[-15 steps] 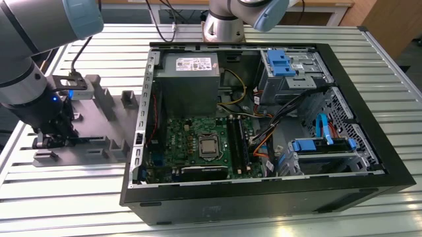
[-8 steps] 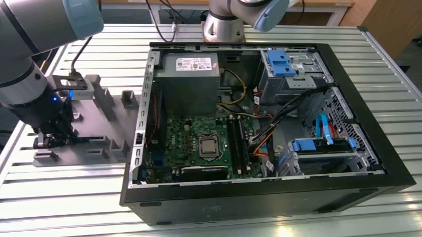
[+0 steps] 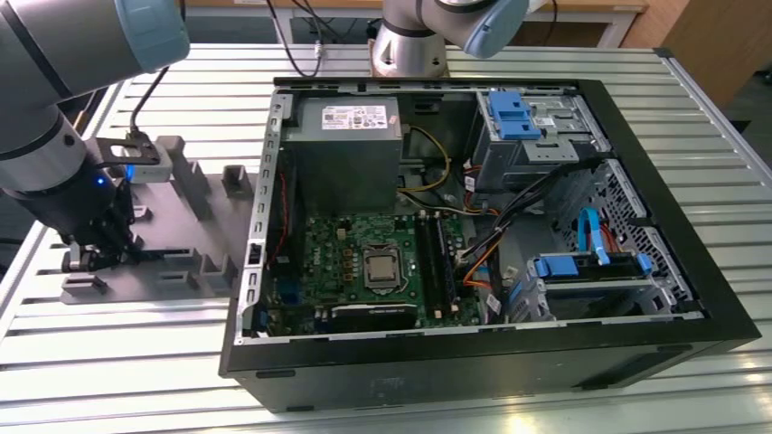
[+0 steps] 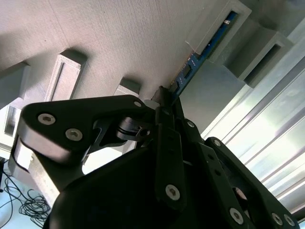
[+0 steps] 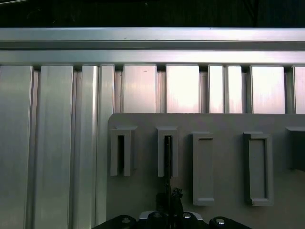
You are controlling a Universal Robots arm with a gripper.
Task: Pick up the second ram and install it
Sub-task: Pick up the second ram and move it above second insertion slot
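The second ram [image 4: 209,43] is a thin blue board standing on edge in the slots of a grey holder [image 4: 119,38]. In the first wrist view the ram [image 5: 167,157] shows edge-on as a dark line in one slot of the holder [image 5: 224,124]. My gripper [image 4: 164,95] has its dark fingers shut on the near part of the stick, which still sits in the holder. In the exterior view the gripper [image 3: 94,260] is down on the holder [image 3: 181,217], at the exterior view's left of the open computer case [image 3: 675,226]. Long black memory slots [image 3: 429,262] lie on the motherboard.
The holder and case rest on a slatted aluminium table [image 3: 121,362]. Several other empty slot blocks [image 5: 255,167] stand beside the gripped one. Inside the case are a grey power supply [image 3: 343,136], cables and blue drive latches [image 3: 513,113]. The arm's base [image 3: 410,45] stands behind the case.
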